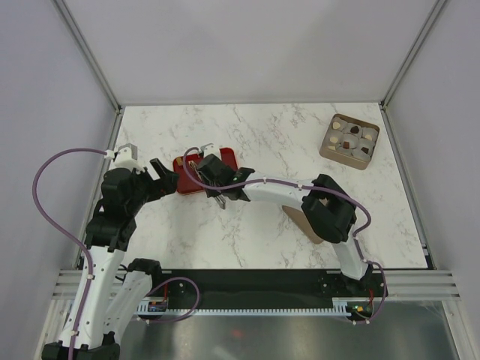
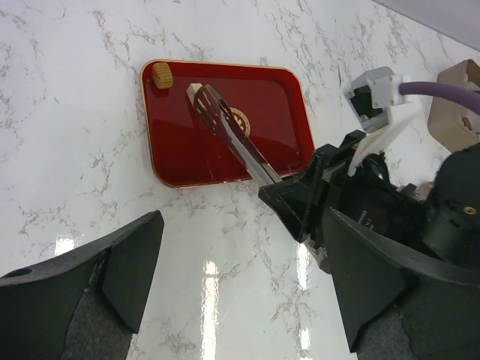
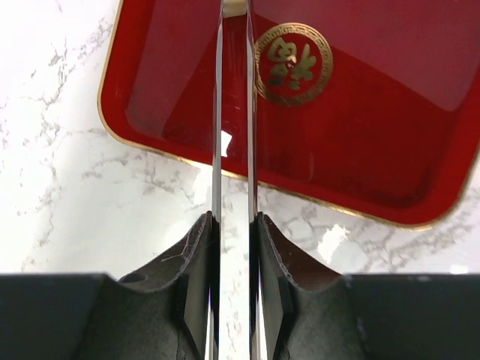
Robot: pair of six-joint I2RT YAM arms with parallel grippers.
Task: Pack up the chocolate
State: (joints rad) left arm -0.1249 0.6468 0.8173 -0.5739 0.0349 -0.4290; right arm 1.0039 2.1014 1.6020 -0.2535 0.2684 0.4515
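My right gripper (image 3: 234,225) is shut on a pair of metal tongs (image 3: 218,112) that reach out over a red tray (image 3: 360,135). The tong tips sit around a cream-white chocolate (image 2: 193,91) near the tray's far edge; whether they pinch it I cannot tell. A tan round piece (image 2: 161,73) lies in the tray's corner. In the top view the right gripper (image 1: 217,178) is over the tray (image 1: 229,157). A brown box (image 1: 349,140) at the far right holds several white and dark chocolates. My left gripper (image 2: 240,300) is open and empty over bare table beside the tray, also seen from above (image 1: 161,176).
A flat brown lid (image 1: 307,225) lies on the marble table under the right arm's elbow. White walls and metal posts enclose the table (image 1: 247,127) on three sides.
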